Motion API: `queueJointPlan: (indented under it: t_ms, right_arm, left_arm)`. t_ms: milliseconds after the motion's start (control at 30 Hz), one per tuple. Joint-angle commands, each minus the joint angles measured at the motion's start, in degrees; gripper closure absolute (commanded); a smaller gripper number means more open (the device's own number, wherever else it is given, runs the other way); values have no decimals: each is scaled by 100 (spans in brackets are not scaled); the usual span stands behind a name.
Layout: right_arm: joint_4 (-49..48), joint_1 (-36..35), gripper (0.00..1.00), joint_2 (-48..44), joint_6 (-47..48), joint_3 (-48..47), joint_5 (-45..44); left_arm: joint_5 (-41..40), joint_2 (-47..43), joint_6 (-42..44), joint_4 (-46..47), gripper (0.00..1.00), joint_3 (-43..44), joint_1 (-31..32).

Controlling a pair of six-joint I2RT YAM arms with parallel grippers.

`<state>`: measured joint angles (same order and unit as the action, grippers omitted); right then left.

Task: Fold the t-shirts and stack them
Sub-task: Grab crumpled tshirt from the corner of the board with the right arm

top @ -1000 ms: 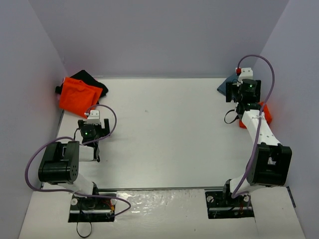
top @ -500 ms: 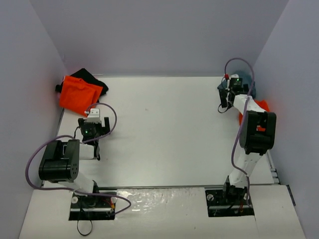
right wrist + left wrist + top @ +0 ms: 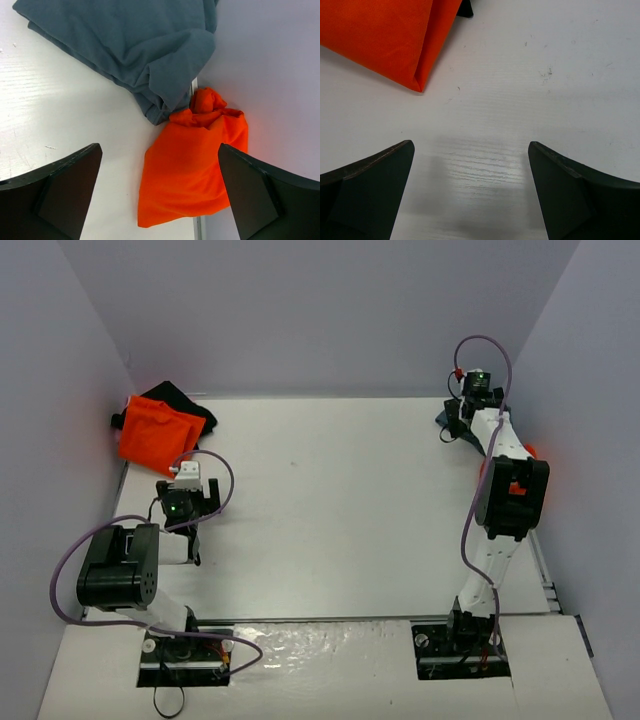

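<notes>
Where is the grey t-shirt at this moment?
In the right wrist view the grey t-shirt lies crumpled in the far right corner of the table, against the wall, touching the bunched orange shirt below it.

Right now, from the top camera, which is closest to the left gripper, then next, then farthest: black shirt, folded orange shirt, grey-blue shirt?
From the left gripper:
1. folded orange shirt, just ahead, far-left corner.
2. black shirt, behind the orange one.
3. grey-blue shirt, far-right corner.
</notes>
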<state>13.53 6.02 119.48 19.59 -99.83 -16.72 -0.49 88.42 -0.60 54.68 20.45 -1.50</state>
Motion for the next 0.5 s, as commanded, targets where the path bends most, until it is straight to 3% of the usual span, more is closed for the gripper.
queueJointPlan:
  t_ms: [0,167,467]
  right_arm:
    - [237,22,2,-65,113,-278,-221]
    - [259,24,15,282,91,-157,-74]
    - [822,-35,18,1341,57,-1138,56]
  left_arm:
    - [-65,-97,34,421,3,241,44]
    - [-59,-97,34,421,3,240,36]
    - [-69,-97,43,407,3,249,36]
